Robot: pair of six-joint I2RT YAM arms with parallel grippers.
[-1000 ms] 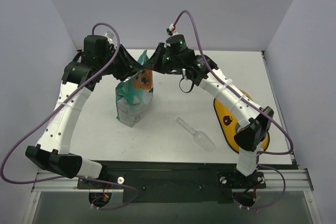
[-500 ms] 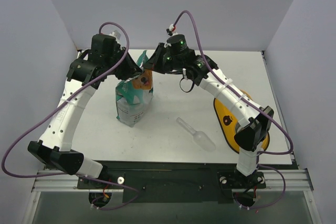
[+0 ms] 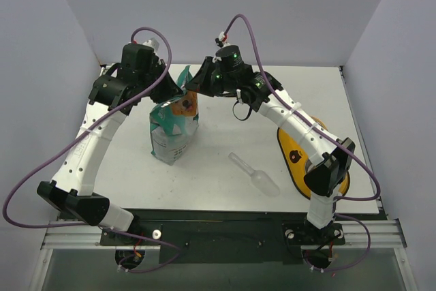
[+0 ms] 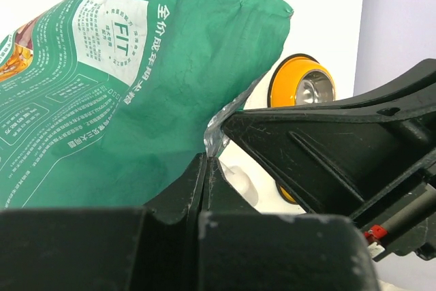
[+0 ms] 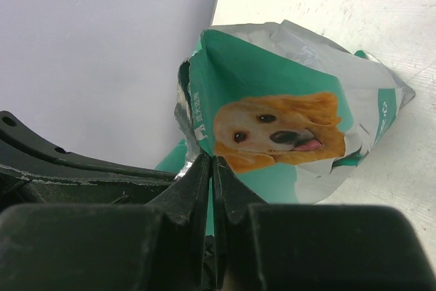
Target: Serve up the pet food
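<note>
**A:** Left wrist view: is the left gripper (image 4: 206,163) closed tight on the bag (image 4: 136,80) rim?

**B:** Yes, at the mouth's nine o'clock. The right gripper (image 5: 212,165) pinches the lip at three o'clock. No pet food shows; it is likely inside, below both.

**A:** Any writing?

**B:** "FIT", plus Chinese characters.

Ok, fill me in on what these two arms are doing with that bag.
Both arms are working on the teal-green dog food bag, which stands upright on the table. The left tool is pinched shut on one side of the bag's torn top edge, and the right tool is shut on the opposite side, as if to pull the mouth open. The clear scoop lies untouched on the table, and the orange bowl waits under the right arm. No kibble is in view.
</note>
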